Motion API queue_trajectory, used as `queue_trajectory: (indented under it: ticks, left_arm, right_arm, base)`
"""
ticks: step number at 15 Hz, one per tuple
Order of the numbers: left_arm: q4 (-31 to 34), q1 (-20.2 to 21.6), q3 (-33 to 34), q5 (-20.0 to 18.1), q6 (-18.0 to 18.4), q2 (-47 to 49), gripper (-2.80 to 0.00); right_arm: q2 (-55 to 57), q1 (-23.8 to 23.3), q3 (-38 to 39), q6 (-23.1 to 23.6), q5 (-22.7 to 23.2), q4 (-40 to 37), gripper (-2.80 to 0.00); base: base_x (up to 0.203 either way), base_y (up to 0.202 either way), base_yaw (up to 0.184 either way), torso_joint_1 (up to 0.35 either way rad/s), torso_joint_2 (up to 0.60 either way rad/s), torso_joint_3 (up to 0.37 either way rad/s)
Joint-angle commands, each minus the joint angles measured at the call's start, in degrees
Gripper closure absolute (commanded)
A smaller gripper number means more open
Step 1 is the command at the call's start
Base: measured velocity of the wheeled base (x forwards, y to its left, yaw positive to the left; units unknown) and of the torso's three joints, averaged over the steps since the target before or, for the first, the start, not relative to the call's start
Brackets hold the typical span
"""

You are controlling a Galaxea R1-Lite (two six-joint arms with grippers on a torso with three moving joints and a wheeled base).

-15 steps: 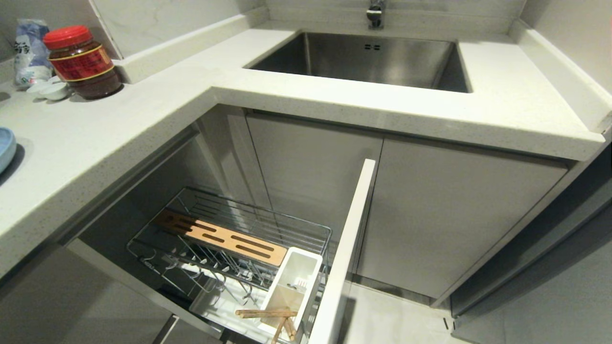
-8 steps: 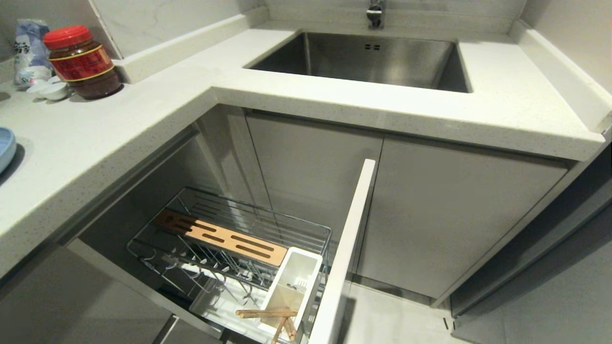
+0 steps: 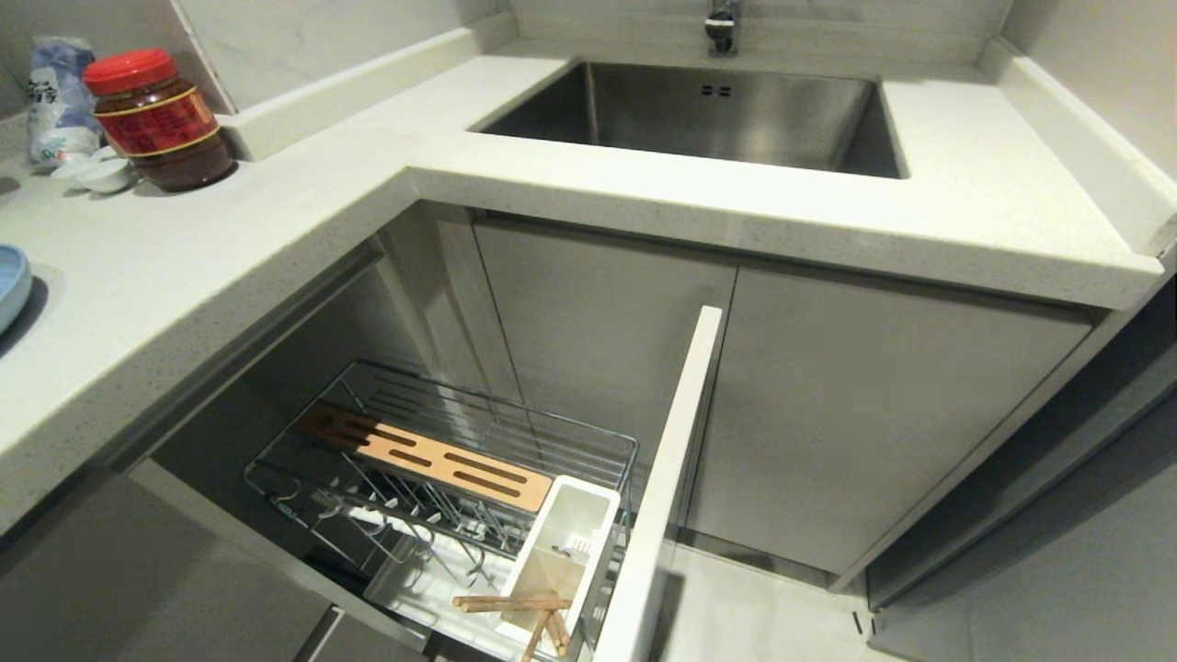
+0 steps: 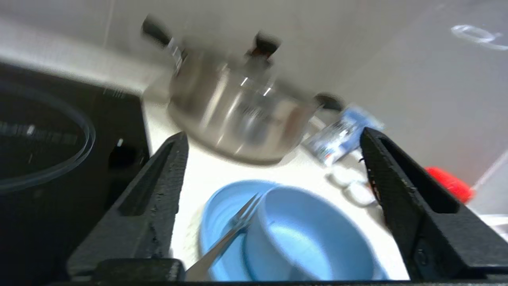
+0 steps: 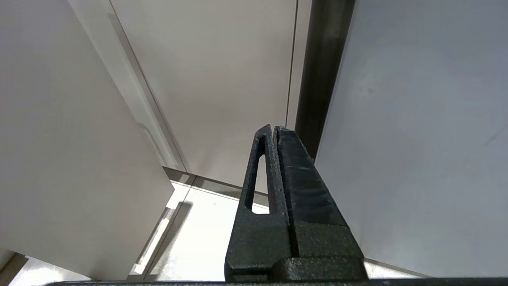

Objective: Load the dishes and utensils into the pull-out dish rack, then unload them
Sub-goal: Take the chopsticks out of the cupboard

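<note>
Head view, read from its 9 o'clock edge across: a sliver of the light blue plate (image 3: 9,285) shows on the table (image 3: 276,230), well apart from the red-lidded jar (image 3: 156,119) and tiny white dishes (image 3: 97,173) toward 10 o'clock. Lower down, near 6 o'clock, the pull-out dish rack (image 3: 441,469) stands drawn out of the cabinet, its prongs bare, and the chopsticks (image 3: 515,607) lie tipped in the white utensil box (image 3: 565,552), a likely sign that loading is underway, the dishes still to go. The sink (image 3: 699,110) sits at 12 o'clock. Neither arm shows in this view. In the left wrist view the left claw (image 4: 274,159) has its fingers spread wide with nothing between them, poised over the table. The bowl (image 4: 305,234) rests on the plate (image 4: 222,222) toward 6 o'clock of the claw's gap, and the fork (image 4: 226,238) leans across the plate's rim against the bowl at about 7 o'clock. A wide spread suits the bowl's thick rim, so I judge a reach for the stacked dishes is the step in hand. The steel pot (image 4: 238,115) stands beyond at 12 o'clock. The right wrist view shows the right claw (image 5: 274,133) pressed closed and empty, parked low beside the cabinet fronts (image 5: 222,79).
</note>
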State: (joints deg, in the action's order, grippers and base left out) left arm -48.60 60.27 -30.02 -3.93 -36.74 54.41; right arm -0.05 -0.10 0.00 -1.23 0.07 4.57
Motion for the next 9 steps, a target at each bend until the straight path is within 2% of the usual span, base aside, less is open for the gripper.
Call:
queue_trajectory:
  ticks: [1,2,3,6,9]
  left_arm:
    - [0.1,0.0,-2.9,-0.1,0.5,-3.6,-2.80]
    - [1.1,-0.2,-4.7,-0.2,1.3,-4.3,-2.80]
    - [3.4,-0.9,-7.6,-0.4,2.1,-4.9,0.00]
    - [13.2,-3.8,-19.7,-0.5,2.9,-5.5,0.00]
    - [26.6,-10.6,-35.3,-0.8,5.1,-4.7,0.00]
  right_arm:
    - [0.0,0.0,1.5,0.0,0.0,0.1,0.00]
    - [0.0,0.0,1.5,0.0,0.0,0.1,0.00]
    - [0.0,0.0,1.5,0.0,0.0,0.0,0.00]
    - [0.0,0.0,1.5,0.0,0.0,0.1,0.00]
    - [0.0,0.0,1.5,0.0,0.0,0.1,0.00]
  base:
    - [0.000,0.000,0.000,0.000,0.00,0.000]
    - [0.000,0.000,0.000,0.000,0.00,0.000]
    - [0.000,0.000,0.000,0.000,0.00,0.000]
    - [0.000,0.000,0.000,0.000,0.00,0.000]
    - [0.000,0.000,0.000,0.000,0.00,0.000]
